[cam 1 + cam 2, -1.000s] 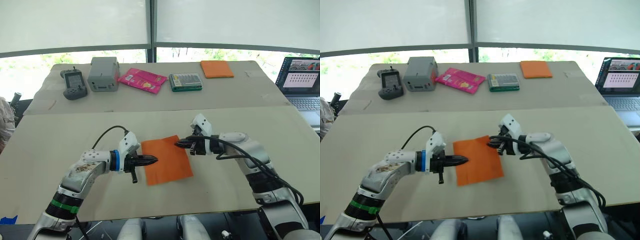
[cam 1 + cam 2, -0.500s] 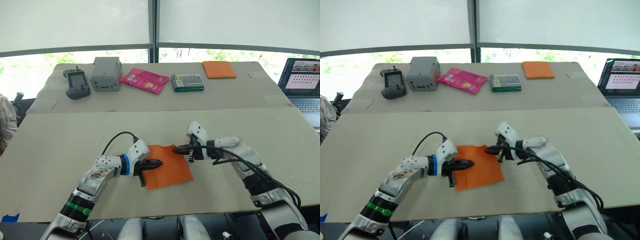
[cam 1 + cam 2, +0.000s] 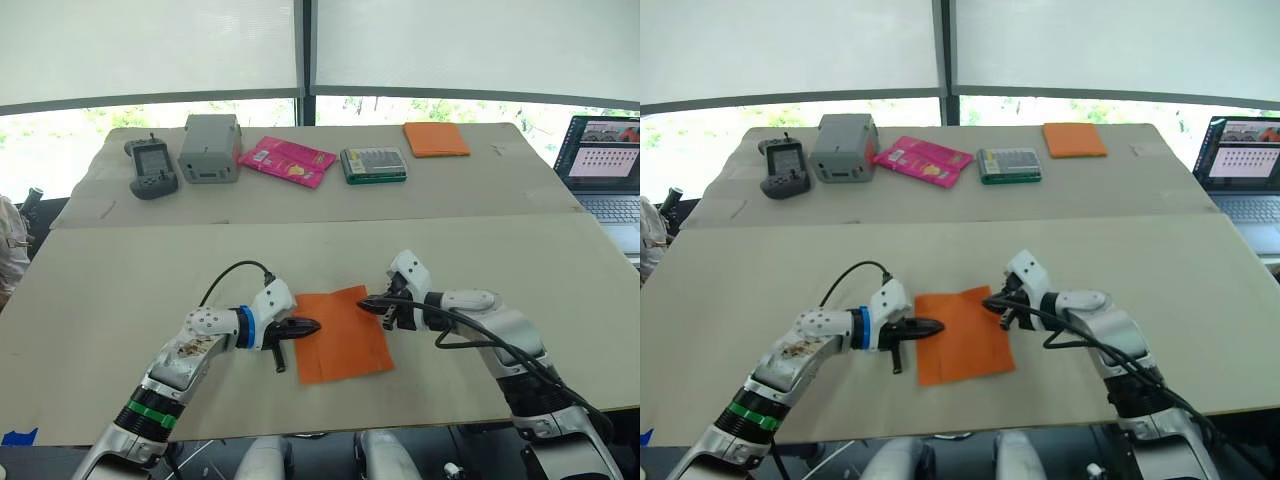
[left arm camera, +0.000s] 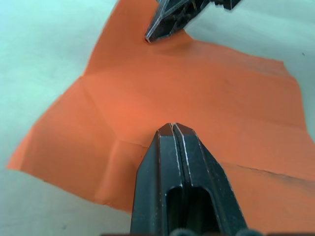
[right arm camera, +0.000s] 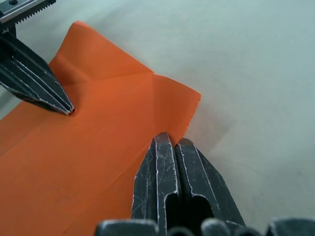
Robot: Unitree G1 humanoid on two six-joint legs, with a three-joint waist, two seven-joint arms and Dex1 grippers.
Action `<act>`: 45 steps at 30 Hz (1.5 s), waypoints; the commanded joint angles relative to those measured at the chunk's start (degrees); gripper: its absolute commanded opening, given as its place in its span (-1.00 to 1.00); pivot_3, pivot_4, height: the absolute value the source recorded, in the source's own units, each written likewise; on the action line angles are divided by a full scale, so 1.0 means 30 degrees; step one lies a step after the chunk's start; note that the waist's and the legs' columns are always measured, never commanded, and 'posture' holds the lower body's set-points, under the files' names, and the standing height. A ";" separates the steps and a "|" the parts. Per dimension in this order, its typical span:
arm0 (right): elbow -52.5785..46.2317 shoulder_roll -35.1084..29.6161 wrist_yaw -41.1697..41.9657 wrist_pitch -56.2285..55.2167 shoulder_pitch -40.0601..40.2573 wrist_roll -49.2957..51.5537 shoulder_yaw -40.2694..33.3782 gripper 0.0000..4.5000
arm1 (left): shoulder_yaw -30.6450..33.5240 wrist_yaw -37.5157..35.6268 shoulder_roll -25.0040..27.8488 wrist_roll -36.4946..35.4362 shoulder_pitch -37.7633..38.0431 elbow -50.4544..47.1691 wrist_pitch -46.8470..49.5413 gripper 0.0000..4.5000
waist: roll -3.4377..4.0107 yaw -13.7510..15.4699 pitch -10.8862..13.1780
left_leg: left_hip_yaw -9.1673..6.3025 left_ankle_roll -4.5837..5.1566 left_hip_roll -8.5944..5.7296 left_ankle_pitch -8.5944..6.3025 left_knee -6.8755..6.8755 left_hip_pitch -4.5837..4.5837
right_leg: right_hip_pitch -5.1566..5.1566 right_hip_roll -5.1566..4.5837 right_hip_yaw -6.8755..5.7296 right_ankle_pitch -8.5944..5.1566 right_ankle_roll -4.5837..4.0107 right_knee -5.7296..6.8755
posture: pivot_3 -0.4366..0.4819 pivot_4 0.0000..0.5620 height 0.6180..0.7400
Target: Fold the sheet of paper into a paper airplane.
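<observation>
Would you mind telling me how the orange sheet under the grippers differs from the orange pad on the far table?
The sheet of paper is thin, creased and lies between both grippers; the orange pad looks thicker, smooth and lies untouched far back. The sheet appears larger. Both are bright orange and lie flat.

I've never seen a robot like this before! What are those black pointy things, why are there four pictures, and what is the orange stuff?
Those black pointy things are the robot's hands, called grippers. Each has two fingers, pressed together here like closed tweezers. The left gripper presses its tips down on the sheet while the right gripper pinches the edge of the paper, which is bright orange and lies on a big table. It already has some creases; the robot wants to fold it into an airplane.

Two pictures come from cameras in the robot's head, looking down over its arms. The other two come from small cameras on its wrists, looking along the fingers.

At the far side lie a remote controller, a grey box, a pink packet, a green case, an orange pad, and a laptop to the right.
</observation>
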 commanded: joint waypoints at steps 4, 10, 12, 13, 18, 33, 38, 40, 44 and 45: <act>-0.1303 -0.0404 -0.0111 -0.1231 0.0061 -0.0084 -0.0309 -0.28 | -0.0288 -0.0452 0.0342 0.0373 0.0216 -0.0030 -0.0098 -1.00 | -0.0001 0.0000 0.0000 | 0.0001 0.0000 0.0004 0.0000 0.0003 -0.0003 | 0.0000 -0.0002 0.0000 -0.0001 0.0001 -0.0002 | -0.05 -0.47 1.00; -0.0831 -0.1349 0.0718 -0.4543 0.0012 -0.0829 -0.0385 0.01 | -0.0420 -0.0519 0.0345 0.0628 0.0198 0.0270 -0.0418 -1.00 | -0.0001 0.0009 0.0000 | 0.0004 0.0000 -0.0005 0.0000 0.0003 -0.0001 | 0.0002 -0.0003 0.0000 -0.0003 0.0005 -0.0004 | -0.05 -0.47 1.00; -0.0774 -0.1381 0.1042 -0.4712 0.0080 -0.0581 -0.0301 0.01 | -0.0387 -0.0563 0.0378 0.0654 0.0191 0.0344 -0.0487 -1.00 | -0.0001 0.0001 0.0000 | 0.0004 0.0000 -0.0005 0.0000 0.0003 0.0000 | 0.0006 -0.0002 0.0000 -0.0003 0.0006 -0.0010 | -0.05 -0.47 1.00; -0.0761 -0.1366 0.1146 -0.4729 0.0100 -0.0479 -0.0292 0.01 | -0.0374 -0.0577 0.0387 0.0657 0.0185 0.0368 -0.0507 -1.00 | -0.0001 0.0001 0.0000 | 0.0004 0.0000 -0.0003 0.0000 0.0004 0.0002 | 0.0007 -0.0001 0.0000 -0.0003 0.0005 -0.0009 | -0.05 -0.47 1.00; -0.0629 -0.1154 0.1393 -0.5196 0.0182 -0.0639 -0.0067 -0.22 | -0.0284 -0.0648 0.0447 0.0664 0.0063 0.0584 -0.0594 -1.00 | -0.0001 0.0000 0.0000 | 0.0003 0.0001 -0.0002 0.0000 0.0004 0.0004 | 0.0007 0.0001 0.0000 -0.0003 0.0005 -0.0004 | -0.05 -0.47 1.00; -0.2335 -0.2337 -0.0605 -1.3844 0.2814 -0.7167 0.2570 -1.00 | 0.0412 -0.0685 0.0445 0.0161 -0.0227 0.0765 -0.0092 -1.00 | -0.0001 0.0002 0.0000 | 0.0009 -0.0001 -0.0001 0.0001 0.0008 0.0020 | 0.0011 0.0008 0.0002 -0.0006 0.0009 0.0011 | -0.05 -0.47 1.00; -0.2431 -0.2122 -0.1521 -1.5179 0.3407 -0.9140 0.3535 -1.00 | 0.0443 -0.0762 0.0285 0.0108 -0.0514 0.1025 -0.0005 -1.00 | -0.0002 -0.0002 0.0000 | 0.0012 0.0000 -0.0003 0.0001 0.0010 0.0024 | 0.0013 0.0009 0.0006 -0.0006 0.0009 0.0013 | -0.05 -0.47 1.00; -0.2336 -0.1897 -0.1558 -1.5147 0.3679 -0.9365 0.3818 -1.00 | 0.0479 -0.0735 0.0109 0.0010 -0.0711 0.1107 0.0131 -1.00 | -0.0002 -0.0002 0.0000 | 0.0013 0.0000 -0.0005 0.0001 0.0013 0.0024 | 0.0014 0.0008 0.0007 -0.0007 0.0008 0.0013 | -0.05 -0.47 1.00; -0.2217 -0.1563 -0.1519 -1.4347 0.4116 -0.9665 0.4175 -1.00 | 0.0815 -0.0548 -0.0517 -0.0557 -0.1192 0.1080 0.0823 -1.00 | -0.0013 0.0002 -0.0007 | 0.0012 0.0001 -0.0006 0.0001 0.0019 0.0028 | 0.0025 0.0008 0.0008 -0.0007 0.0008 0.0010 | -0.05 -0.47 1.00; -0.2191 -0.1439 -0.1558 -1.4051 0.4191 -0.9651 0.4135 -1.00 | 0.0901 -0.0502 -0.0662 -0.0683 -0.1327 0.1047 0.1030 -1.00 | -0.0013 0.0001 -0.0007 | 0.0011 0.0001 -0.0005 0.0001 0.0019 0.0037 | 0.0032 0.0010 0.0008 -0.0007 0.0009 0.0011 | -0.05 -0.47 1.00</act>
